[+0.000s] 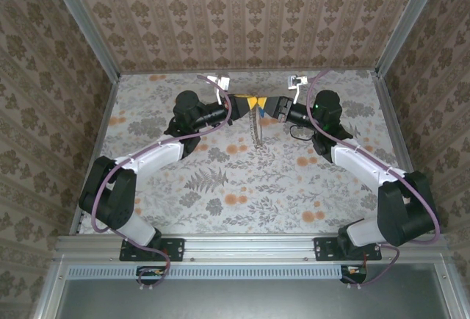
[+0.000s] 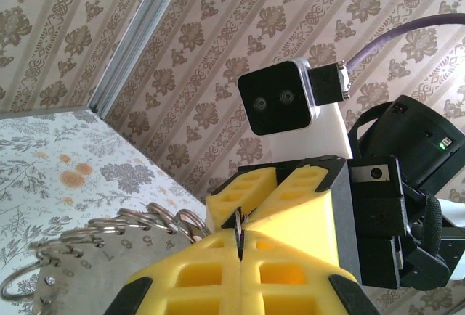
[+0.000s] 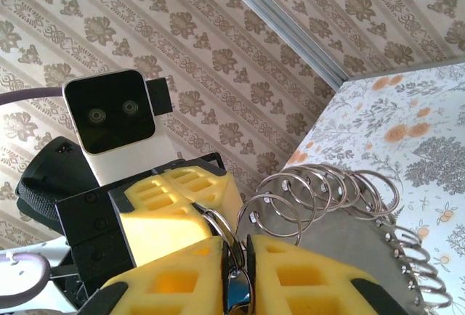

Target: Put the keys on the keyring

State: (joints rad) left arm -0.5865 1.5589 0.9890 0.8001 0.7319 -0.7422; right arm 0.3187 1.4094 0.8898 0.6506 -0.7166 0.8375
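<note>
Left gripper (image 2: 240,253) is clamped tight, with a thin wire loop of the keyring (image 2: 91,260) pinched at its tips! The right gripper (image 3: 236,275) sits nose to nose with the left gripper, jaws nearly together on the little blue keys (image 3: 235,295). The keyring's ring-studded body dangles just beneath the left gripper, over the floral table (image 1: 242,179).

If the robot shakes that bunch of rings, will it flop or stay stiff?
Probably floppy: the keyring dangles loosely in the top view. Its small rings look loosely threaded, so they'd likely swing and jingle. Thin wire may slip.
</note>
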